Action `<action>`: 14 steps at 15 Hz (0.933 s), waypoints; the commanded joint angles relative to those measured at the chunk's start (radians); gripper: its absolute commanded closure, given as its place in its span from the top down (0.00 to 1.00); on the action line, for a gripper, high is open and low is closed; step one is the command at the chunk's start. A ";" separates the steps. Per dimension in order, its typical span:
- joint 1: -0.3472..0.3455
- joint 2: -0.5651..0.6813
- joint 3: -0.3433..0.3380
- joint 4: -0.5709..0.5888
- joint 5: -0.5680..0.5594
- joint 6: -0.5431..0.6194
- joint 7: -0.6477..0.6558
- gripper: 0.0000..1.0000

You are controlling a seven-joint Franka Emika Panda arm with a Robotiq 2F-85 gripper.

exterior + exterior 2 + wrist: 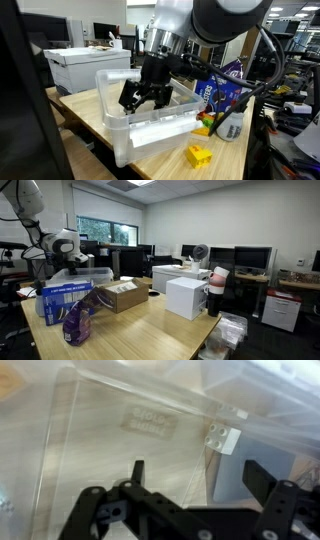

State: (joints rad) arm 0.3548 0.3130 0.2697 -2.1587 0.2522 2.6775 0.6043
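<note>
Hand: the hand [145, 97] is spread wide open, both fingers well apart, with nothing held between them.
Finger check: in the wrist view the two dark fingertips [138, 470] stand clear of each other, and the bin shows in the gap.
Contact: no touch with any object can be confirmed; whether a fingertip brushes the bin cannot be told.
Position: the hand points down into the open top of the clear plastic bin [118, 135], fingertips about at rim level.
Bin: it stands on the wooden surface [85, 105] near its edge, upright and without a lid.
Bin contents: a small white block [222, 438] lies inside, close against a wall, ahead of the fingers and apart from them.
Outside the bin: a yellow block [199, 155] lies on the surface just beside the bin; a blue box [225, 90] stands behind it.
</note>
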 commanded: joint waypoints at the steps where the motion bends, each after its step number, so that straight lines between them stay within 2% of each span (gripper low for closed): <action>1: 0.002 0.051 -0.017 0.073 0.031 -0.059 0.040 1.00; 8: -0.029 0.157 -0.022 0.211 0.106 -0.193 0.029 1.00; 14: -0.053 0.221 -0.019 0.269 0.200 -0.260 0.025 1.00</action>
State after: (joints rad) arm 0.3240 0.4979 0.2373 -1.9302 0.3901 2.4692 0.6339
